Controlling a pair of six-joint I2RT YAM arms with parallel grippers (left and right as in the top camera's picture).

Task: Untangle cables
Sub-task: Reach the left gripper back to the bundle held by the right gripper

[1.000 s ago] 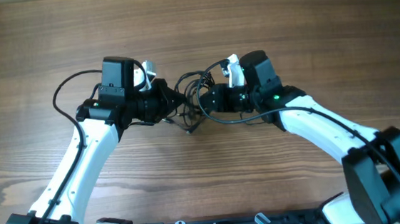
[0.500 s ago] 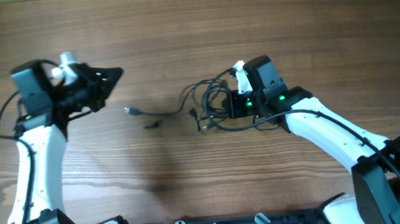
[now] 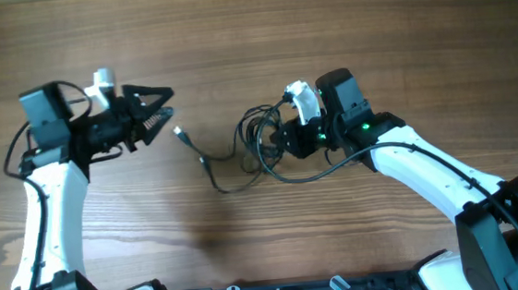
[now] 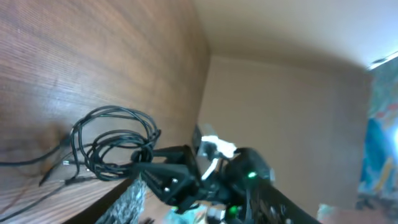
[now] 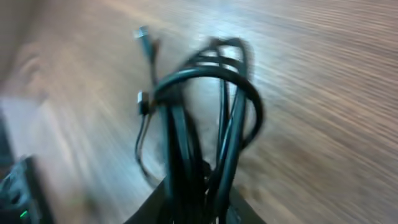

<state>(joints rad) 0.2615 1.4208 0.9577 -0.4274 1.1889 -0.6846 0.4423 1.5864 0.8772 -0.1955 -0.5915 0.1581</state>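
Swung back left and opened up: left hand (image 3: 165, 104), spread, empty. One cable (image 3: 200, 159) teased partly free on surface (image 3: 370, 25); tangled bundle (image 3: 258, 127) left at right hand (image 3: 275, 143), grip not discernible.

The cables (image 3: 260, 137) are thin black cords, mostly bunched in a loose tangle of overlapping loops. The right side of the bunch runs into the right gripper (image 3: 280, 141). In the right wrist view the loops arch up from there, blurred. One strand trails left out of the tangle in a sagging curve. It ends in a small silver-tipped plug (image 3: 180, 133), which lies free and well apart from the bunch.
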